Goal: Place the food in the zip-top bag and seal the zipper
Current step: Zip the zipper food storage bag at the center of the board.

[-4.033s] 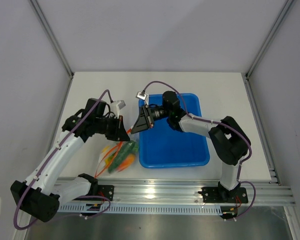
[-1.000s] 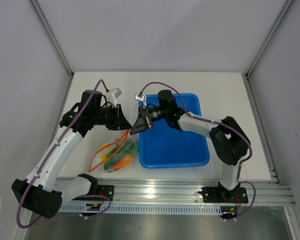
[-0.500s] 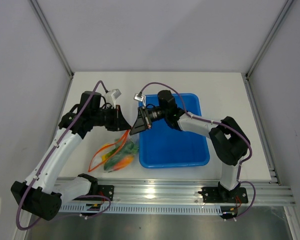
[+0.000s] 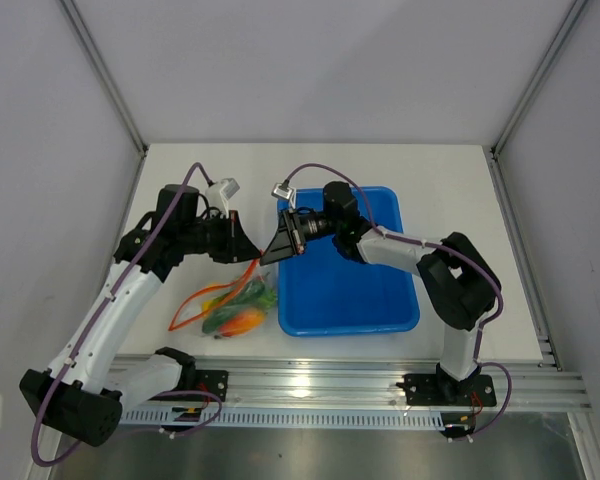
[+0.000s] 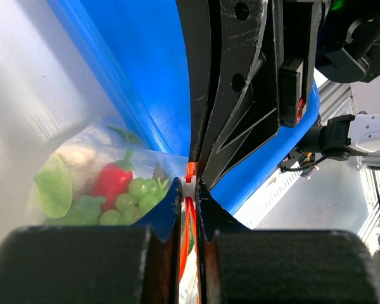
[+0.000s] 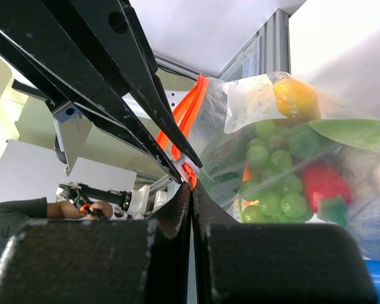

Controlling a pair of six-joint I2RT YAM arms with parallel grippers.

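Note:
The zip-top bag [image 4: 230, 308] lies left of the blue tub, its top corner lifted. It holds the food: green grapes [image 5: 136, 193], a red chili [image 5: 113, 180], white cauliflower [image 5: 82, 158] and an orange fruit [image 6: 294, 95]. The zipper [image 4: 212, 294] runs from the lifted corner down to the left. My left gripper [image 4: 252, 255] is shut on the zipper [image 5: 187, 221] at its white slider [image 5: 190, 187]. My right gripper [image 4: 268, 258] faces it, tip to tip, and is shut on the bag's corner [image 6: 191, 180] at the zipper's end [image 6: 185, 123].
The blue tub [image 4: 350, 270] sits just right of the bag, under the right arm. The table's front edge and a metal rail [image 4: 360, 385] run close below the bag. Grey walls stand on both sides.
The bag's lower body has slid a little to the left and lies flatter. Both grippers still hold the top corner, nearly where they were.

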